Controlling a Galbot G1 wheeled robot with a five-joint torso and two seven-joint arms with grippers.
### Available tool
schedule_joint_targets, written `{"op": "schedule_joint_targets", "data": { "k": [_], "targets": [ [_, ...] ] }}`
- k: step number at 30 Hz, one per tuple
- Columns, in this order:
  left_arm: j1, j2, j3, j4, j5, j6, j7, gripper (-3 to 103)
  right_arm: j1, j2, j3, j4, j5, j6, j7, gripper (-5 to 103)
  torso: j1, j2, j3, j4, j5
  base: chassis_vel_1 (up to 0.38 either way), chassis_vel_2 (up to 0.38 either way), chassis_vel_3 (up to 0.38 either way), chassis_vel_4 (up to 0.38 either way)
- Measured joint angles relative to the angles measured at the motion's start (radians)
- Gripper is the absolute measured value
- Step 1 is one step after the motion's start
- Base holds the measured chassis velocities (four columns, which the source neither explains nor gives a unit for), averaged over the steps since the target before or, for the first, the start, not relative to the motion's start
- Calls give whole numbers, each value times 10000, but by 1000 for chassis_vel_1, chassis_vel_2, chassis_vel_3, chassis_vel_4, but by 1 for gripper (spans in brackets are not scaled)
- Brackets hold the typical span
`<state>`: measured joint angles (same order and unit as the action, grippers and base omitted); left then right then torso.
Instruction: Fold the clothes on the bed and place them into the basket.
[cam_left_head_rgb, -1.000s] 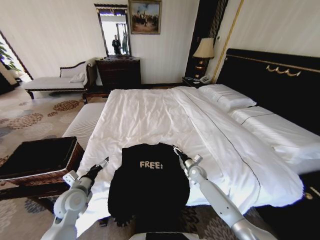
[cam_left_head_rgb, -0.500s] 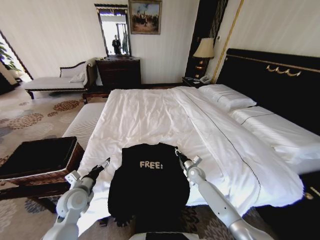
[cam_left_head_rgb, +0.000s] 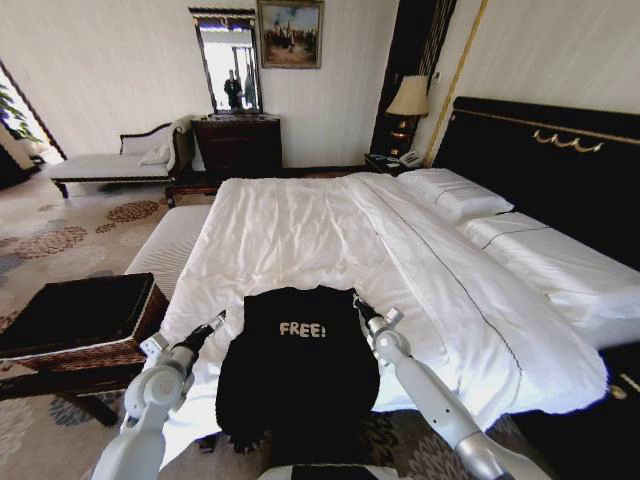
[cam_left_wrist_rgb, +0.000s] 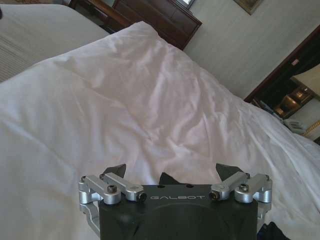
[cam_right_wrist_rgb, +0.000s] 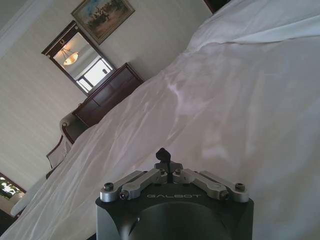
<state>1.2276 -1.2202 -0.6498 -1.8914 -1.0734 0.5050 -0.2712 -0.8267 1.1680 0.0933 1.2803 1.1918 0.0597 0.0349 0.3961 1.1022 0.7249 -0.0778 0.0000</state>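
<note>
The soft black clothes (cam_left_head_rgb: 298, 368) lay flat on the bed (cam_left_head_rgb: 300, 230)'s wrinkled white cover, flanked by the spread-wide left tool (cam_left_head_rgb: 213, 324) and pinched-closed right tool (cam_left_head_rgb: 358, 303), wicker basket (cam_left_head_rgb: 80, 318) alongside.

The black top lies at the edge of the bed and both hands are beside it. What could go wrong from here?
1. The black top already hangs over the near edge of the bed; a one-sided pull could drag it onto the floor.
2. The left hand is open, the right hand shut, so the right may lift only its side of the fabric.
3. The right hand is low over the white cover and may have pinched it along with the top.
</note>
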Motion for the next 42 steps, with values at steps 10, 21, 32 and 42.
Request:
{"op": "schedule_joint_targets", "data": {
  "k": [10,21,32,42],
  "targets": [
    [-2600,-290,1669,3618,-90,-525,538,100,-201,-27,21,105,-339,152,49,0,1,0,1,0,-1,0,0,0,0],
    [-3575,-1261,2160,5161,455,-943,965,101,-267,-35,99,29,-440,234,110,0,1,0,-1,-1,1,0,0,0,0],
    [-3661,-1159,2091,5560,581,-1184,1173,60,-259,-5,77,2,-566,306,129,0,1,1,-1,0,1,0,0,0,0],
    [-3618,-1187,2024,5606,623,-1262,1400,23,-271,-7,56,12,-664,374,220,0,0,1,-1,0,0,0,0,0,0]
  ]
}}
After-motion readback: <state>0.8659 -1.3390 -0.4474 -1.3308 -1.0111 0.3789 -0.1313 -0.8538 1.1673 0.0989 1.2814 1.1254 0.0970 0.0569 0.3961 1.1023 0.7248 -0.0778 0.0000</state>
